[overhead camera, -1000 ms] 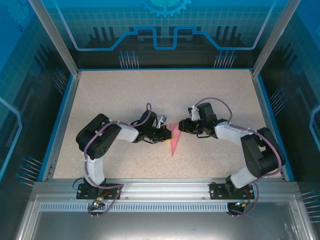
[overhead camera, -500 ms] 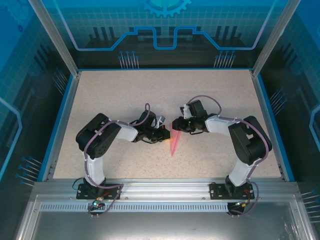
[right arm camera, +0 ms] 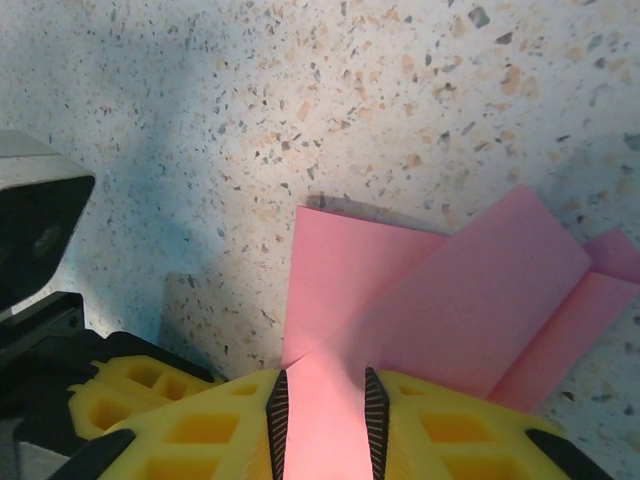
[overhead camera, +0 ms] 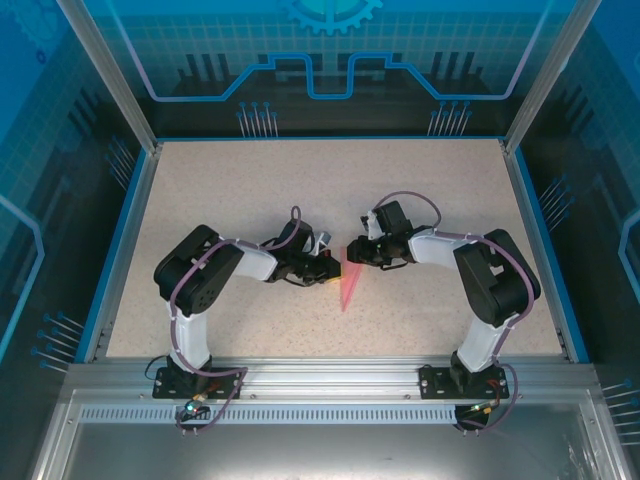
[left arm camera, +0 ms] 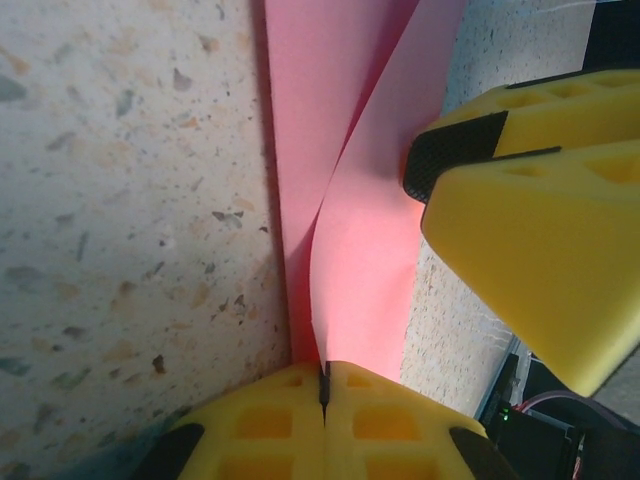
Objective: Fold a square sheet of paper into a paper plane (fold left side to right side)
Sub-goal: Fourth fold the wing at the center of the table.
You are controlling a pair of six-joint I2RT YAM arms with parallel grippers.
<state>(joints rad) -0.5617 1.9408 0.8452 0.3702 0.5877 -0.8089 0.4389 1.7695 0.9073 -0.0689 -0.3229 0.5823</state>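
Pinching paper plane point(left arm camera: 350, 250), left end effector point(left arm camera: 323, 378)

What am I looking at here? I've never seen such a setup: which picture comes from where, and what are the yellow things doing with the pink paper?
These are two small robot arms, the left arm and the right arm, bolted at the near edge of a speckled table. The wide picture comes from a fixed camera above and behind them. Each close-up comes from a camera on one wrist, so the yellow blocks at its bottom are that arm's own claw. On the table lies a partly folded pink paper. The left claw is shut, pinching a raised flap of it. The right claw has its jaws a little apart over the paper's edge; whether it grips is unclear.
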